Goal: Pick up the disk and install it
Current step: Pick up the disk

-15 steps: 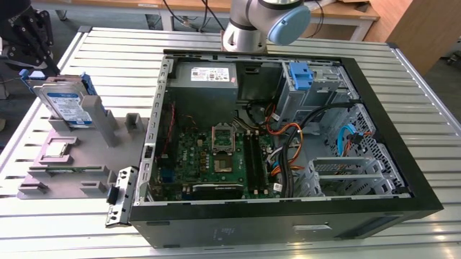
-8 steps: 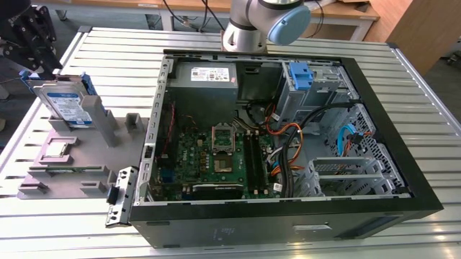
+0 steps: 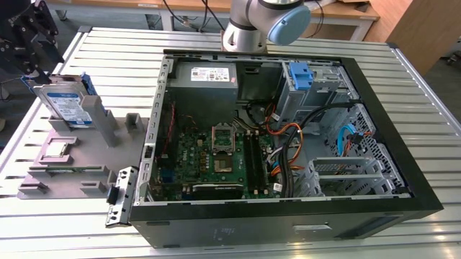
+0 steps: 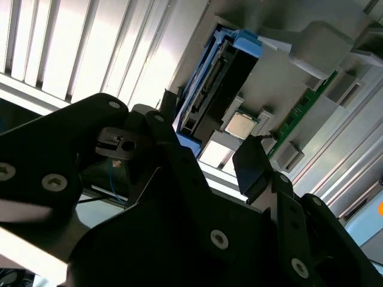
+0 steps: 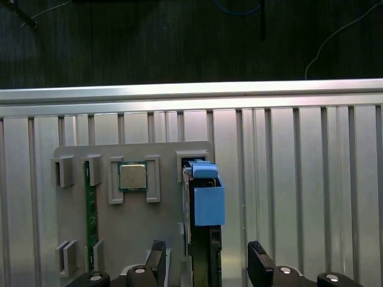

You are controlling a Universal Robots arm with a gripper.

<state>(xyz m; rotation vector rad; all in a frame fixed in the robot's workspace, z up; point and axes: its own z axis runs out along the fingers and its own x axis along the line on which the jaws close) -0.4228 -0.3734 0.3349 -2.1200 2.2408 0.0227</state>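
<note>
The disk [image 3: 68, 105] stands on edge in a slot of the grey fixture [image 3: 86, 162] at the exterior view's left, its silver face with a blue-and-white label framed by a blue carrier. My black gripper [image 3: 34, 56] hangs just above it. In the first wrist view the gripper [image 5: 207, 263] is open, with its two fingers [image 5: 258, 263] on either side of the disk's blue carrier [image 5: 207, 200] and apart from it. The second wrist view shows the disk [image 4: 215, 78] beyond the open gripper [image 4: 209, 146].
The open computer case [image 3: 403, 178] fills the middle of the slatted table, with a blue bracket [image 3: 299, 75] and a grey power-supply box [image 3: 212, 75] at its far side. A processor chip [image 5: 132, 176] and a green memory stick [image 5: 90, 209] sit on the fixture beside the disk.
</note>
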